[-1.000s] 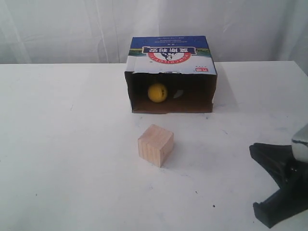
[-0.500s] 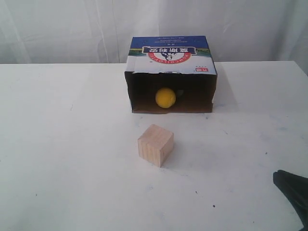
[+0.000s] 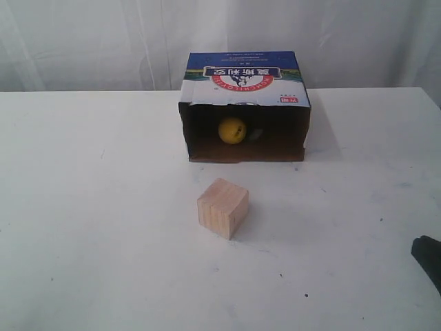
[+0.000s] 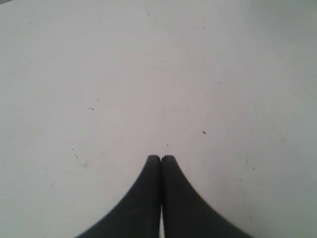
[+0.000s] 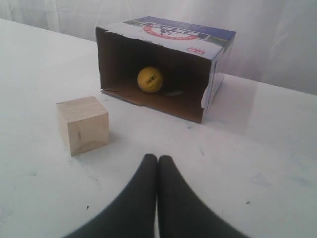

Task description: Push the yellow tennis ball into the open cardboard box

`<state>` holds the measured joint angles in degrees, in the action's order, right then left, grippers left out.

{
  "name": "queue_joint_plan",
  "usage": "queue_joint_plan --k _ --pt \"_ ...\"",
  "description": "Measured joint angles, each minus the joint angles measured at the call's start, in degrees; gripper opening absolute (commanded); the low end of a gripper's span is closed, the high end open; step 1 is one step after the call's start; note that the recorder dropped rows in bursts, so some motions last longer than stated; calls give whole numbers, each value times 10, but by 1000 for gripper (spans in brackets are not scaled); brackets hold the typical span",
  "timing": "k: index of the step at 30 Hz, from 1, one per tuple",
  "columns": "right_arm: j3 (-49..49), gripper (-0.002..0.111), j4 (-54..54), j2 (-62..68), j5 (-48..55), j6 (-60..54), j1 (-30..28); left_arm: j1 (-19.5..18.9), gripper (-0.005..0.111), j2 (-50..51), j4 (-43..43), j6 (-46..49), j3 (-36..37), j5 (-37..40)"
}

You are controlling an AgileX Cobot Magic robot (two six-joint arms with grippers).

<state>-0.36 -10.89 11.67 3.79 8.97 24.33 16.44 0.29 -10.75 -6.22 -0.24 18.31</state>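
Note:
The yellow tennis ball [image 3: 232, 130] [image 5: 150, 80] lies inside the open cardboard box [image 3: 244, 79] [image 5: 213, 74], on its brown floor toward the back. The box rests on its side at the far middle of the white table, its mouth facing the front. My right gripper [image 5: 157, 157] is shut and empty, well in front of the box; in the exterior view only a dark tip [image 3: 428, 254] shows at the right edge. My left gripper [image 4: 161, 158] is shut over bare table, with nothing between its fingers.
A light wooden cube [image 3: 222, 207] [image 5: 82, 125] stands on the white table [image 3: 96, 207] a short way in front of the box mouth. White curtains hang behind the table.
The right gripper has drawn back toward the lower right edge of the exterior view. The ball rolled right inside the box, then settled back toward the rear.

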Motion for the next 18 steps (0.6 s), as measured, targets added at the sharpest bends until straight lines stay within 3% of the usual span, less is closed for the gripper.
queue_joint_plan --k 9,18 --pt "0 0 64 -43 112 0 0 0 0 0 0 0 0 0" --pt "1 0 69 -55 125 1 0 0 0 0 0 0 0 0"
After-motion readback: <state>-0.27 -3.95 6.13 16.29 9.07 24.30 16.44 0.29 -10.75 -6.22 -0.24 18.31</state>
